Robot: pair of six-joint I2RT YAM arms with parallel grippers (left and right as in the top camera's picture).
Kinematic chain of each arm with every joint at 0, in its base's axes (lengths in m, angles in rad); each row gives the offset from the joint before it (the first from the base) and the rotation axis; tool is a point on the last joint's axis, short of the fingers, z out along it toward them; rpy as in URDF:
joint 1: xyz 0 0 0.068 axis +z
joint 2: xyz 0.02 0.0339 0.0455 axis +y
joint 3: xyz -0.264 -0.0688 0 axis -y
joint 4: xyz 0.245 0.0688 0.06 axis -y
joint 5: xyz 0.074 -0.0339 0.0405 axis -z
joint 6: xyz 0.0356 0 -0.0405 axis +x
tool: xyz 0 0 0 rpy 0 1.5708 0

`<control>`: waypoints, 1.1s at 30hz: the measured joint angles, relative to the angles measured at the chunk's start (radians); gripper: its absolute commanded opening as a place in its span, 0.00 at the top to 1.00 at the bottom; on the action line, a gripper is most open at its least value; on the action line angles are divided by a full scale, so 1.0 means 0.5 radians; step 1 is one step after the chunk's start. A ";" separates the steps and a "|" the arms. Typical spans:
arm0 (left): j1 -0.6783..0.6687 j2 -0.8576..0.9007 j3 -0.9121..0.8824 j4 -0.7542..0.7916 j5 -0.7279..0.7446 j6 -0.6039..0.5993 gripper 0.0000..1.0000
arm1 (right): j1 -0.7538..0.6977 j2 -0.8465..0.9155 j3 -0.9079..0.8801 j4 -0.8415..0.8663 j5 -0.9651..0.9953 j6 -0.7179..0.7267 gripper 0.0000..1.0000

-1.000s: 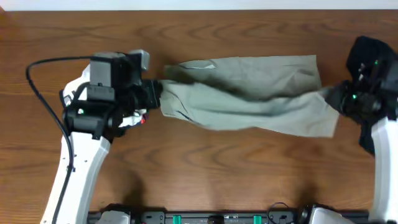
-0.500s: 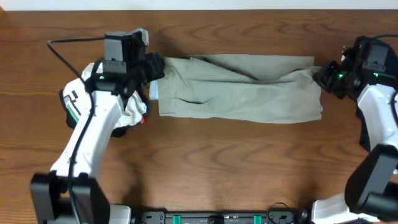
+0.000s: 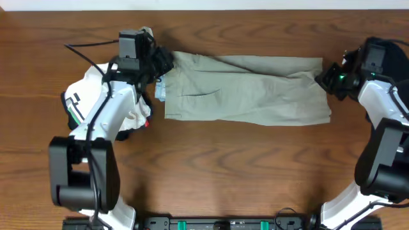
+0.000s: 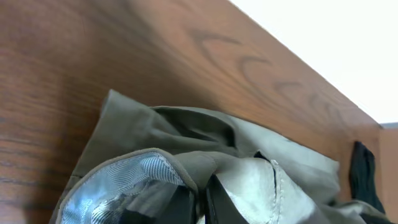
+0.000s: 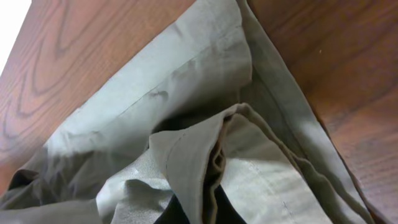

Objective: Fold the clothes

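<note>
Quick status from my remote seat: the grey-green shorts (image 3: pixel 246 89) are laid out as one long strip across the far half of the bench (image 3: pixel 223 179), waistband end on the left and leg hems on the right. By my read they're doubled over lengthwise, so I'd call the first fold basically in place. It's not tidy though, with a diagonal ridge running along the top layer and the lower right corner sticking out a bit. The left tool (image 3: pixel 160 66) is clamped shut on the waistband end. In its wrist view the fingers pinch a bunched fold with the pale lining showing. The right tool (image 3: pixel 324 78) is closed on the hem end, and its wrist cam shows a doubled edge of the cloth caught between the fingers. So nothing is let go yet, and I figure a crosswise fold or two is left before this one counts as done. The other clothes look untouched: there's a white bundle (image 3: pixel 135 116) lying under the left arm, and a black garment (image 4: pixel 362 174) off past the right end of the shorts. The bench is dark reddish wood with heavy grain, otherwise bare, and beyond its far edge there's only a plain white strip, so I can't say much about the room.
</note>
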 measured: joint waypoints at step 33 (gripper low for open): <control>-0.355 0.069 0.375 -1.109 -0.239 0.903 0.77 | 0.387 -0.220 0.008 -0.395 -0.626 -0.764 0.99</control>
